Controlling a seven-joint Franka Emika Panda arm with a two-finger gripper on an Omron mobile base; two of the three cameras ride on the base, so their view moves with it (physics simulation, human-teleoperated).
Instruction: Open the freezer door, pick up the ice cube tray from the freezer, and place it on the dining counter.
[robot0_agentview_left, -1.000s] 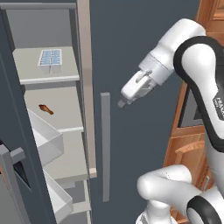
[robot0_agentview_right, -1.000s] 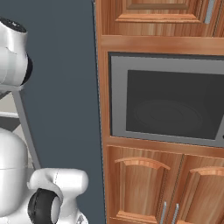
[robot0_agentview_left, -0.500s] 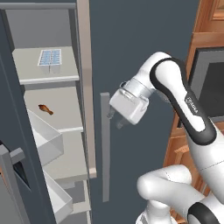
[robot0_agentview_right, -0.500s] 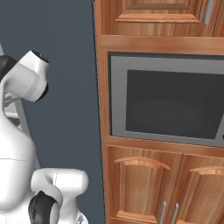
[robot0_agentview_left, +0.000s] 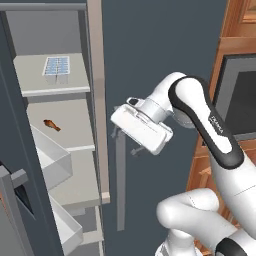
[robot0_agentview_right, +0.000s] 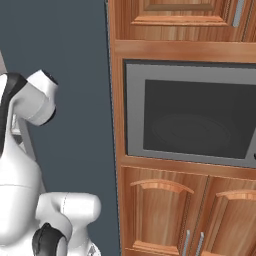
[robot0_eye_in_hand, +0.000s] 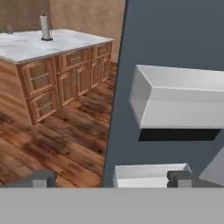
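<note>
Here the freezer (robot0_agentview_left: 55, 150) stands open, its door (robot0_eye_in_hand: 175, 52) swung aside with white bins (robot0_eye_in_hand: 179, 103) on the inner face. The ice cube tray (robot0_agentview_left: 56, 65) lies on the top shelf (robot0_agentview_left: 50, 85). The gripper (robot0_eye_in_hand: 111, 178), jaws spread wide and empty, hangs beside the closed dark door's bar handle (robot0_agentview_left: 120, 190). A marble-topped counter (robot0_eye_in_hand: 48, 43) carries a paper towel roll (robot0_eye_in_hand: 45, 27).

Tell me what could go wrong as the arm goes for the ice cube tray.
1. The gripper, open, sits in front of the closed grey door; reaching left toward the ice cube tray could clip the divider post.
2. The open freezer door carries white bins that crowd the approach.
</note>
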